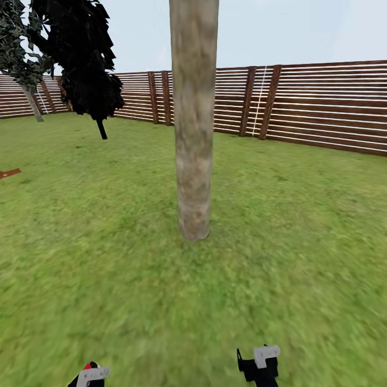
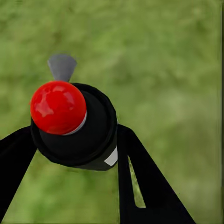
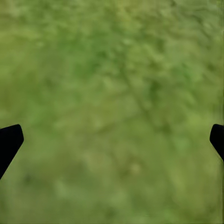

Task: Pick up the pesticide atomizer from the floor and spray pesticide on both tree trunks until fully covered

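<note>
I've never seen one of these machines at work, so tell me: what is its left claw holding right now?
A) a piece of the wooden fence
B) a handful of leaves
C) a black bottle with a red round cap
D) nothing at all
C: in the left wrist view the left gripper has its two black fingers closed around the pesticide atomizer, a black bottle with a red round cap and grey nozzle, over the grass.
</note>
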